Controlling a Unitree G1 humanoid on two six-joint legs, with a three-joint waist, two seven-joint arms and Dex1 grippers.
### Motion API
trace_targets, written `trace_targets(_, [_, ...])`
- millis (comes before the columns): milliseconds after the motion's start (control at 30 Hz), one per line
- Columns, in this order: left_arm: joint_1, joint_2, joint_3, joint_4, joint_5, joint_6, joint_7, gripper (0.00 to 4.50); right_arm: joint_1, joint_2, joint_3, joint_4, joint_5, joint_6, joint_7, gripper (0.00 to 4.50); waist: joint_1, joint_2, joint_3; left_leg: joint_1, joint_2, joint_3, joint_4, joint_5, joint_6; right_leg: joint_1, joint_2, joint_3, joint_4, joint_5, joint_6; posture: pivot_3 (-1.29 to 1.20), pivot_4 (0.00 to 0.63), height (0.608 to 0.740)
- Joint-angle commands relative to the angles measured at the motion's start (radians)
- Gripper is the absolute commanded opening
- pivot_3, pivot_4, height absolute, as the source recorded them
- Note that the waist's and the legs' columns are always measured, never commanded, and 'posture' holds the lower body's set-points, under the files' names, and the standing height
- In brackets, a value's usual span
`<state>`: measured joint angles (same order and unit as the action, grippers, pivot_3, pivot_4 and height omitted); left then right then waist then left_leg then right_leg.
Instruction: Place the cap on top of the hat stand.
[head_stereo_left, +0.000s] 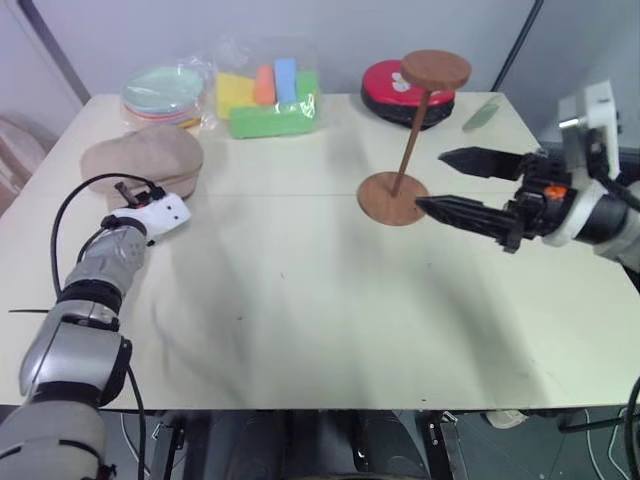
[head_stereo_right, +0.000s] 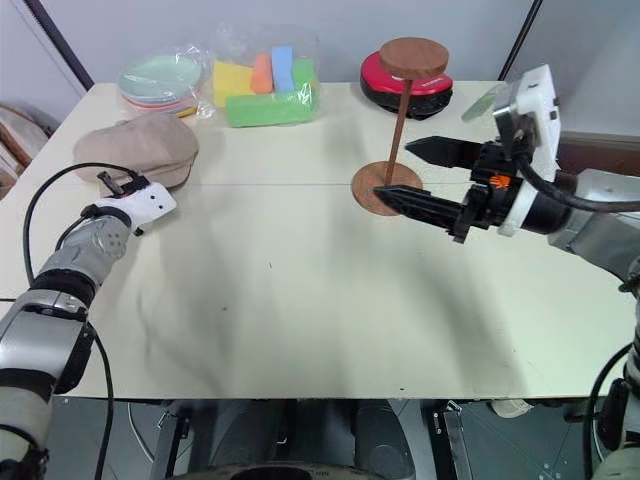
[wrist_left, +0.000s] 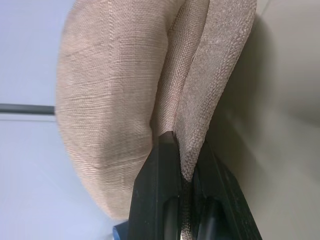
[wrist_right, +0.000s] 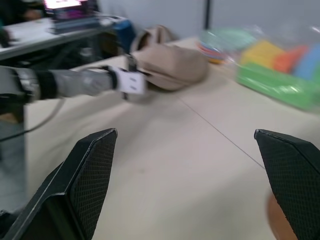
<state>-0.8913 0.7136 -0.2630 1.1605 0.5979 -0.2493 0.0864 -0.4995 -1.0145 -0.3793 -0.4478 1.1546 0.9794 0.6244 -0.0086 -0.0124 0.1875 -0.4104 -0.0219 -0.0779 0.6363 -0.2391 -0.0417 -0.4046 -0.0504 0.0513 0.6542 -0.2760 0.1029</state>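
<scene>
- Cap (head_stereo_left: 143, 156) is seen lying at the table's (head_stereo_left: 300, 320) far left, its brim edge pinched between the pressed-together black fingers (wrist_left: 157, 190) of the left gripper (wrist_left: 181, 172).
- Pastel plates (head_stereo_left: 163, 92) are stacked behind the cap, near the back edge.
- Coloured foam blocks (head_stereo_left: 268, 95), yellow, orange, blue and green, are held in a clear plastic bag (head_stereo_left: 262, 60) beside the plates.
- Hat stand (head_stereo_left: 408, 140) is set upright right of centre, its top disc bare; a red and black round object (head_stereo_left: 400, 88) lies behind it.
- Right gripper (head_stereo_left: 455, 183) is held just beside the stand's base, jaws spread wide and holding nothing.
</scene>
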Motion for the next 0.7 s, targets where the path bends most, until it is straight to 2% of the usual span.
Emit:
trace_targets(33, [-0.083,0.028,0.035,-0.159,-0.045,-0.068,-0.020,0.03,0.028,-0.051,-0.113,0.003,-0.041,-0.040,0.033,4.50,0.008,-0.001,0.001,-0.001,0.000,0.000,0.001,0.000,0.000,0.000,0.000,0.000,0.000,0.000,0.000,0.00,0.150,0.740])
trace_targets(133, [-0.123,0.017,0.066,-0.302,-0.087,-0.082,-0.069,0.03,0.076,-0.093,-0.197,0.019,-0.064,-0.042,0.061,4.50,0.022,-0.002,0.001,-0.008,0.000,-0.001,0.006,0.000,0.000,-0.003,0.000,-0.002,0.000,0.000,0.000,0.00,0.150,0.740])
trace_targets(233, [-0.211,-0.054,0.088,-0.431,-0.141,-0.077,-0.117,0.03,0.119,-0.124,-0.310,0.036,-0.061,-0.018,0.072,4.50,0.027,-0.002,0.001,-0.015,-0.001,-0.002,0.011,0.000,0.000,-0.005,-0.001,-0.003,-0.001,0.002,0.003,0.00,0.150,0.740])
trace_targets(333, [-0.305,-0.139,0.076,-0.485,-0.166,-0.107,-0.146,0.03,0.182,-0.145,-0.416,0.020,-0.067,0.001,0.103,4.50,0.029,-0.002,0.001,-0.016,-0.003,-0.002,0.013,0.000,0.000,-0.005,-0.002,-0.003,-0.004,0.004,0.006,0.00,0.150,0.740])
trace_targets(500, [-0.424,-0.285,0.011,-0.483,-0.150,-0.239,-0.166,0.03,0.250,-0.151,-0.575,-0.006,-0.047,0.050,0.086,4.50,0.019,-0.002,0.001,-0.015,-0.004,-0.001,0.013,-0.001,0.001,-0.004,-0.002,-0.002,-0.004,0.004,0.006,0.00,0.150,0.740])
trace_targets(600, [-0.474,-0.356,-0.055,-0.422,-0.080,-0.317,-0.129,0.03,0.283,-0.131,-0.635,-0.047,-0.019,0.079,0.060,4.50,0.012,-0.002,0.001,-0.014,-0.004,0.001,0.012,-0.001,0.001,-0.004,0.000,0.000,-0.004,0.004,0.006,0.00,0.150,0.740])
trace_targets(700, [-0.478,-0.384,-0.130,-0.381,0.014,-0.357,-0.079,0.03,0.317,-0.111,-0.673,-0.092,0.013,0.095,0.023,4.50,0.007,-0.002,0.001,-0.012,-0.004,0.001,0.012,-0.001,0.001,-0.004,0.001,0.001,-0.003,0.004,0.006,0.00,0.150,0.740])
